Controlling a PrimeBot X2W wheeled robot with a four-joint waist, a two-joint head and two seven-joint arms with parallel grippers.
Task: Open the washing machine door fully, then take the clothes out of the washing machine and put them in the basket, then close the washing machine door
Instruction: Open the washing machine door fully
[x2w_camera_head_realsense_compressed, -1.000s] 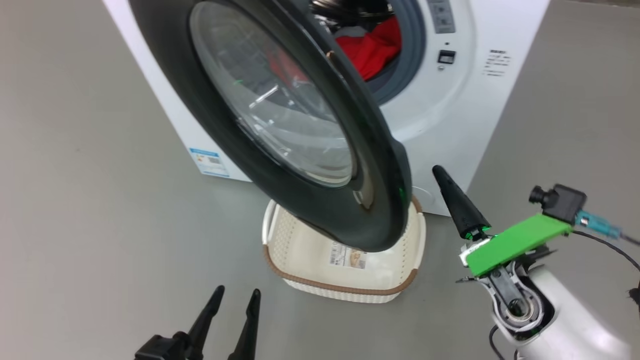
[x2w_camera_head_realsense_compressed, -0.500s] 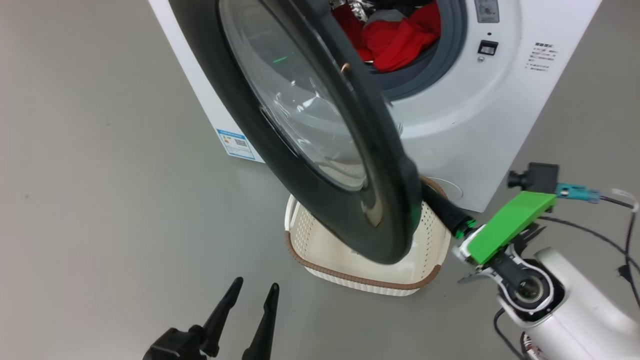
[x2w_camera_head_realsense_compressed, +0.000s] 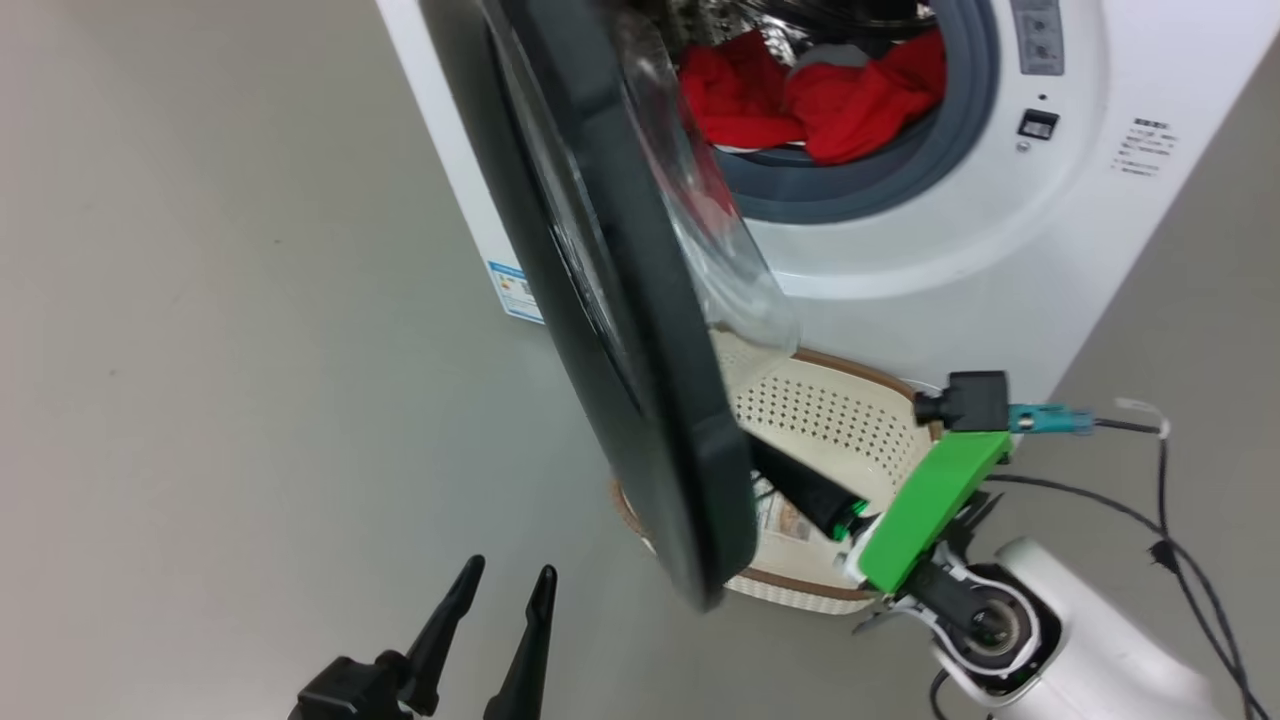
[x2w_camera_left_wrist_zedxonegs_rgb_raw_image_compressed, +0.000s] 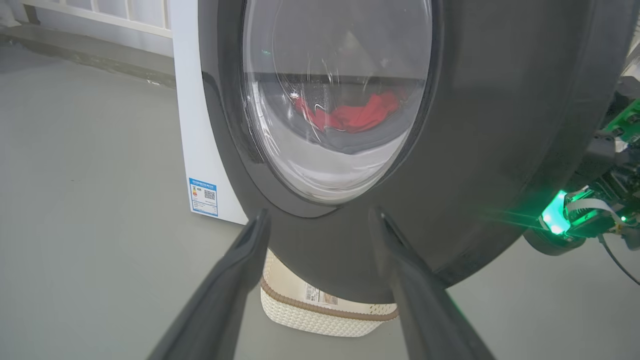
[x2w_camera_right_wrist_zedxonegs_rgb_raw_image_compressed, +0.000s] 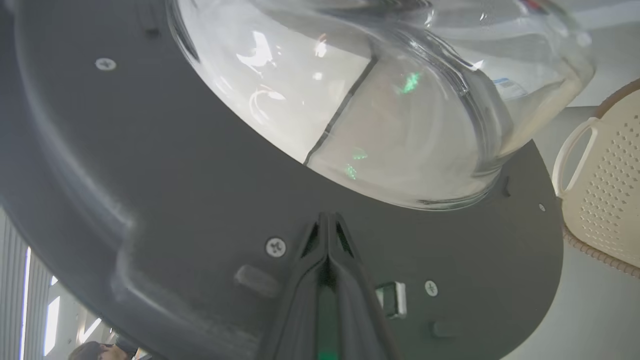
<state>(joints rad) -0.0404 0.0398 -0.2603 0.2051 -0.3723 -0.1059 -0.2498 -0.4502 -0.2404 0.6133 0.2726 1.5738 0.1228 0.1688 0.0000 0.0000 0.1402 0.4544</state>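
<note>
door (x2w_camera_head_realsense_compressed: 640, 400): glossy black rim, bulgy glass, swung wider than before
right gripper (x2w_camera_right_wrist_zedxonegs_rgb_raw_image_compressed: 327, 220): pinched together, probably touching it
left gripper (x2w_camera_head_realsense_compressed: 507, 570): spread apart, lower left

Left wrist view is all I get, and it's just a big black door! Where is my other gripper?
Observer: The right gripper is shut, tips against the inner side of the washing machine door.
Operator: Is my left gripper touching it too?
Observer: No, it's open and apart from the door, out on the floor side.
Operator: Is the basket filled?
Observer: No, none of the clothes lie in the part that shows past the door.
</note>
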